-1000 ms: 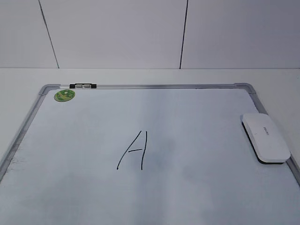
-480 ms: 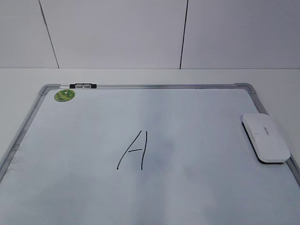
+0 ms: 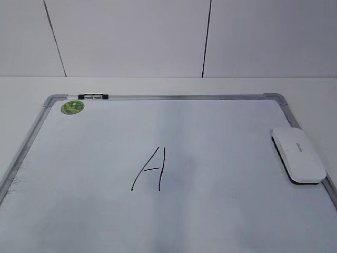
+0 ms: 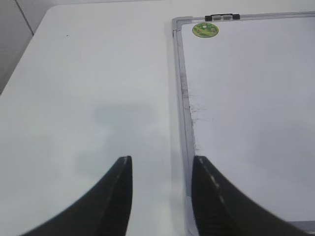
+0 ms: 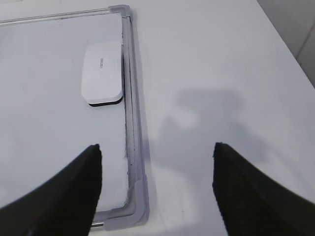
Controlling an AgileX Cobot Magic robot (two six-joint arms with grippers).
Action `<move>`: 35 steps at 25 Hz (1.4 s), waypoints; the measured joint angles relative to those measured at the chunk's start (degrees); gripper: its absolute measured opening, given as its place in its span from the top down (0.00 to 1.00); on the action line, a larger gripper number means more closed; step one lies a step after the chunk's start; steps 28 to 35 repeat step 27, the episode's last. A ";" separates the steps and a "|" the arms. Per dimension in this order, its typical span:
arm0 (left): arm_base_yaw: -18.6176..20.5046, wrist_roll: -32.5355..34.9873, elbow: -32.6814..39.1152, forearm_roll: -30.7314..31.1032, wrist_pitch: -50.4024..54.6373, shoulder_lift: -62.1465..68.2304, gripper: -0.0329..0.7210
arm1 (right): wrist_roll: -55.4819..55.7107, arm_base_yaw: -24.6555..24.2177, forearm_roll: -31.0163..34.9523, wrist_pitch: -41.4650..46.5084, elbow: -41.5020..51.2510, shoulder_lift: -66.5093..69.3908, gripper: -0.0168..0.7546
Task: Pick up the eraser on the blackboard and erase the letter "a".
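Observation:
The blackboard (image 3: 226, 132) is a white dry-erase board with a grey frame, lying flat on the table. The white eraser (image 3: 298, 154) lies on it against the right frame. It also shows in the right wrist view (image 5: 102, 73), ahead and left of my right gripper (image 5: 156, 146), which is open and empty over the board's near right corner. My left gripper (image 4: 161, 160) is open and empty over the board's left frame (image 4: 186, 118). Only a tall capital "A" (image 3: 150, 169) is written mid-board. No small letter "a" shows. Neither gripper appears in the exterior view.
A round green sticker (image 3: 72, 107) sits in the board's far left corner, with a small black-and-clear marker pen (image 3: 93, 96) on the far frame beside it. White table (image 5: 211, 73) lies on both sides of the board. A white wall stands behind.
A faint grey shadow on the board just right of the capital "A" has faded. The eraser and the board have not moved.

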 joint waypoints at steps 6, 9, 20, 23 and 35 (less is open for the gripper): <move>1.40 0.00 0.00 0.00 0.00 0.00 0.55 | 0.00 -2.04 0.01 0.00 0.00 0.00 0.28; 1.63 0.00 0.00 0.00 0.00 0.00 0.55 | 0.00 -2.39 0.01 0.00 0.00 0.00 0.28; 1.61 0.00 0.00 0.00 0.00 0.00 0.55 | 0.00 -2.39 0.01 0.00 0.00 0.00 0.28; 1.61 0.00 0.00 0.00 0.00 0.00 0.55 | 0.00 -2.39 0.01 0.00 0.00 0.00 0.28; 1.61 0.00 0.00 0.00 0.00 0.00 0.55 | 0.00 -2.39 0.01 0.00 0.00 0.00 0.28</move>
